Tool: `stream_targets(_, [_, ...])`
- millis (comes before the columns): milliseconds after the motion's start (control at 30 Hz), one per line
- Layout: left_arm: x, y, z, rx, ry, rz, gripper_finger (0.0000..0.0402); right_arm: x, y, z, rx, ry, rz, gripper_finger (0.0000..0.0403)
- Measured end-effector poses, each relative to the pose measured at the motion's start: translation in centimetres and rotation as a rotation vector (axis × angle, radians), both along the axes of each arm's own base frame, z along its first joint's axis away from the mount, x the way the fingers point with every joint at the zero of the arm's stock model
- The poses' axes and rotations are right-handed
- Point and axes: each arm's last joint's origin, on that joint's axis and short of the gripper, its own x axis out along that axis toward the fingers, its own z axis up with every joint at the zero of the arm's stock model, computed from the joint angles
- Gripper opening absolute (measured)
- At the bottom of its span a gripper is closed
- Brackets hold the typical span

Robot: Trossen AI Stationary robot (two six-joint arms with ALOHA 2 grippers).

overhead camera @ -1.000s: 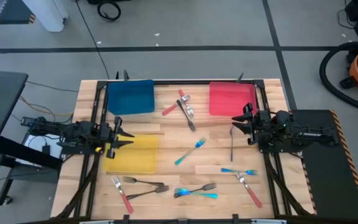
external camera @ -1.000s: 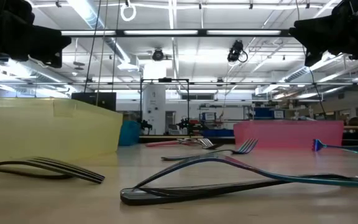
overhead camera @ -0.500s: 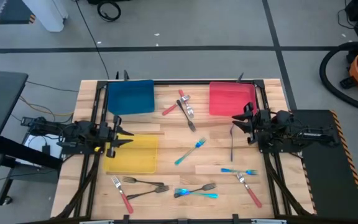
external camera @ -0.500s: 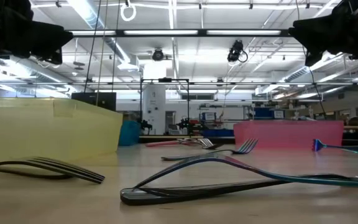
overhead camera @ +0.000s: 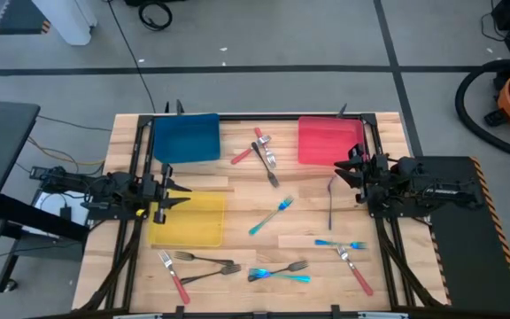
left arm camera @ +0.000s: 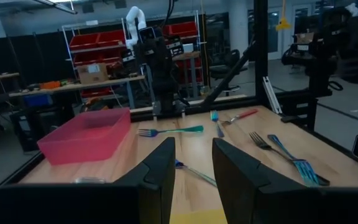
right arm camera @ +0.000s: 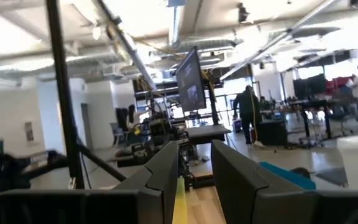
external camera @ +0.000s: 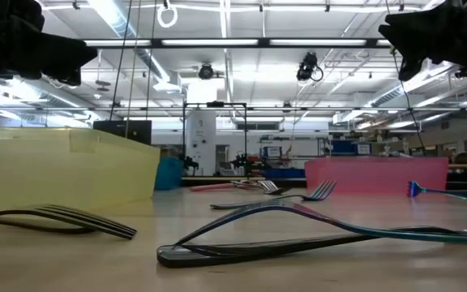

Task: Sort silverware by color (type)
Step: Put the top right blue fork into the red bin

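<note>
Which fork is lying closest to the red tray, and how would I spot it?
Find the red tray at the table's far right corner. Just below its middle, beside the right gripper, lies a dark fork, alone and pointing straight up the table; the others nearby are blue or red-handled.

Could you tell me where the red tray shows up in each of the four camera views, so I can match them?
High view: the red tray lies at the table's far right corner, just beyond the right gripper.
Low view: it stands right of centre, across the table.
Left wrist view: it sits at left, on the table's edge.
Right wrist view: not in it.
Shared landmark: the wooden table.
</note>
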Motion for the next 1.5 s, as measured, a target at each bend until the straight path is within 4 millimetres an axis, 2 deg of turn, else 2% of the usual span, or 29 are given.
stream_targets(200, [-0.02,0.3,0.21,-0.024,-0.02,0.1,0.0107,-0.01,0.19,0.05,0.015,-0.005,0.076,0.0105])
stream_targets(333, [-0.02,0.3,0.15,-0.046,-0.013,0.1,0.0107,-0.11,0.39,0.26,0.036,-0.023,0.157,0.0105])
stream_targets(600, [-0.01,0.3,0.05,-0.062,-0.004,0.099,0.0107,-0.1,0.3,0.26,0.095,-0.027,0.147,0.0105])
stream_targets(1100, [-0.03,0.31,0.3,-0.077,-0.029,0.098,0.0107,-0.08,0.52,0.17,0.102,-0.008,0.232,0.0105])
stream_targets(1367, [-0.03,0.31,0.28,-0.067,-0.027,0.099,0.0107,-0.21,0.16,0.52,0.191,-0.064,0.133,0.0105])
stream_targets(1500, [-0.03,0.31,0.28,-0.095,-0.027,0.096,0.0107,-0.21,0.15,0.52,0.172,-0.063,0.122,0.0105])
